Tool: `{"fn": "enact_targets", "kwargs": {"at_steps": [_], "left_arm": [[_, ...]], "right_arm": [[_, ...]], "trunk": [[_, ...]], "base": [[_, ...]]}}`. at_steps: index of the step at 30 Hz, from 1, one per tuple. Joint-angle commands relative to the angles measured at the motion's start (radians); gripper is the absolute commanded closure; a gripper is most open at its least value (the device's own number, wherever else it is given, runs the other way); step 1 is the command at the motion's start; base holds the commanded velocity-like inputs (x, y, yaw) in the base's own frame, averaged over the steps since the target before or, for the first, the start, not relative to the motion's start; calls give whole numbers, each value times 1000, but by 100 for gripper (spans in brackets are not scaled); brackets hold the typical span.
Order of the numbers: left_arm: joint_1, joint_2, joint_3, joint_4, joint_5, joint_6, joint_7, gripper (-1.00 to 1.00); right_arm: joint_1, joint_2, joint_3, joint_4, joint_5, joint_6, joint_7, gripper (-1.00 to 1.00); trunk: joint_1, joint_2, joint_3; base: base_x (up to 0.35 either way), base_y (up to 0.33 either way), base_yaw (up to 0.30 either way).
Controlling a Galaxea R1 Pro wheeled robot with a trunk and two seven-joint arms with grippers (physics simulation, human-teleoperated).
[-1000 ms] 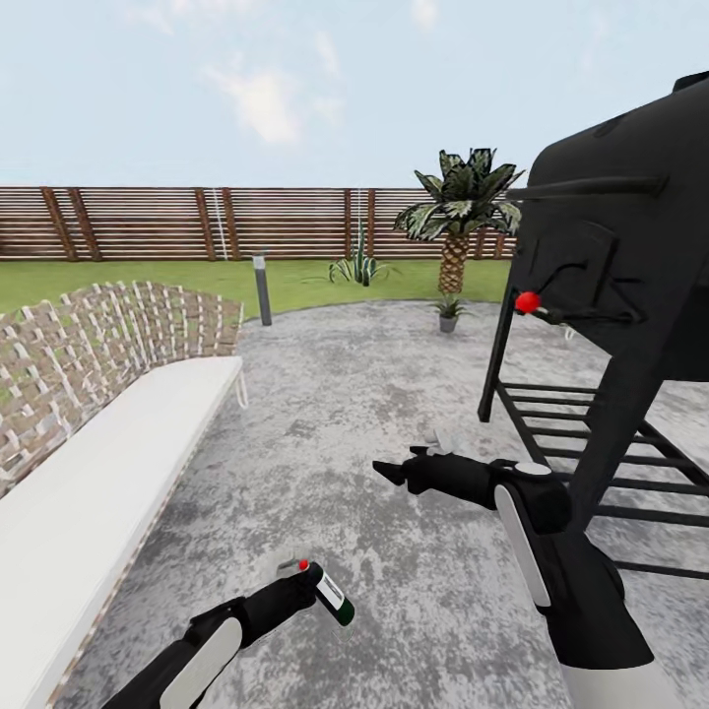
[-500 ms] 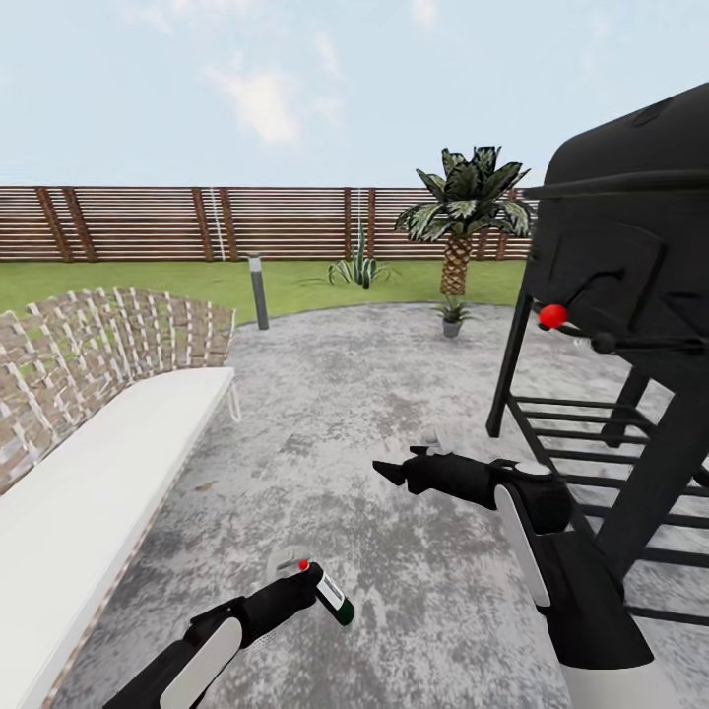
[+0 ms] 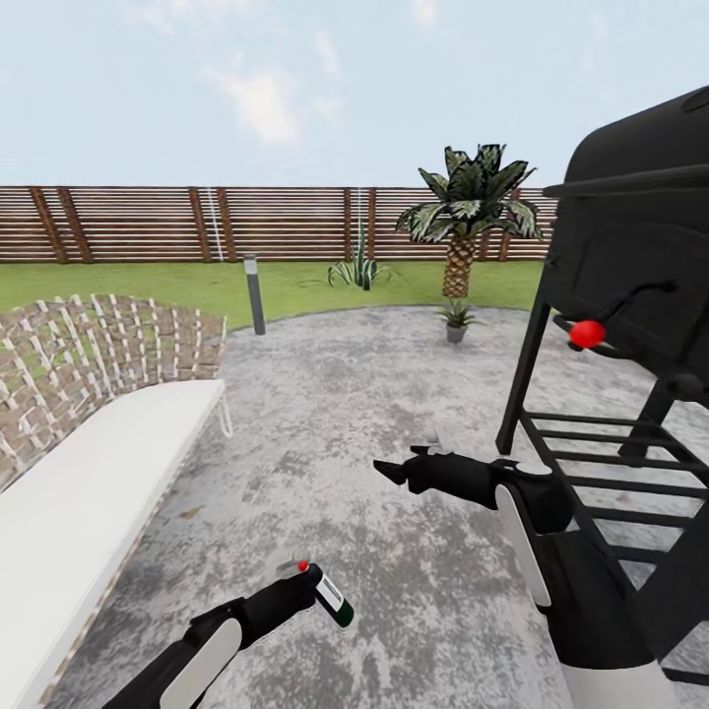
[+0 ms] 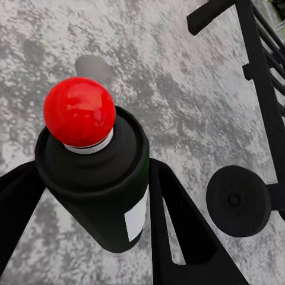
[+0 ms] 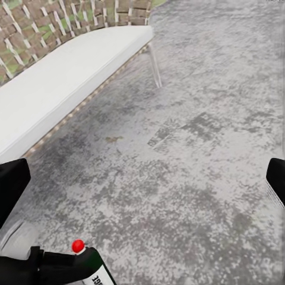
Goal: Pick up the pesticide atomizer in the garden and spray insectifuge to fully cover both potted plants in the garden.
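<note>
Left pincer (image 3: 307,589) clamped on dark green pesticide atomizer (image 3: 333,599) with red cap. Right pincer (image 3: 386,472) spread wide, empty. Small grey-potted plant (image 3: 455,321) at 1 o'clock.

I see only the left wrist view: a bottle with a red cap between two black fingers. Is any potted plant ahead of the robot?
Observer: Yes. In the head view one potted plant stands at the far edge of the paving, beside the palm.
Operator: What is the black wheel near my bottle?
Observer: It belongs to a big black grill standing on the robot's right.
Operator: Is something on the other side?
Observer: A white bench with a woven back runs along the left.
Operator: And the right gripper?
Observer: The right gripper is empty, held above the paving; the left gripper grips the pesticide atomizer.
</note>
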Motion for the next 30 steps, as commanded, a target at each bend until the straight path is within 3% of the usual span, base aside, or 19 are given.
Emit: {"fn": "enact_targets", "kwargs": {"at_steps": [1,30], "left_arm": [[-1,1,-2,-1,8,3,0,100],[-1,1,-3,0,8,3,0,100]], "right_arm": [[-1,-1,1,-1,-7,7,-3,-100],[-1,-2,1,-1,-7,-29,0,-100]], "trunk": [[0,0,-1],[0,0,-1]], "base": [[338,0,0],[338,0,0]]}}
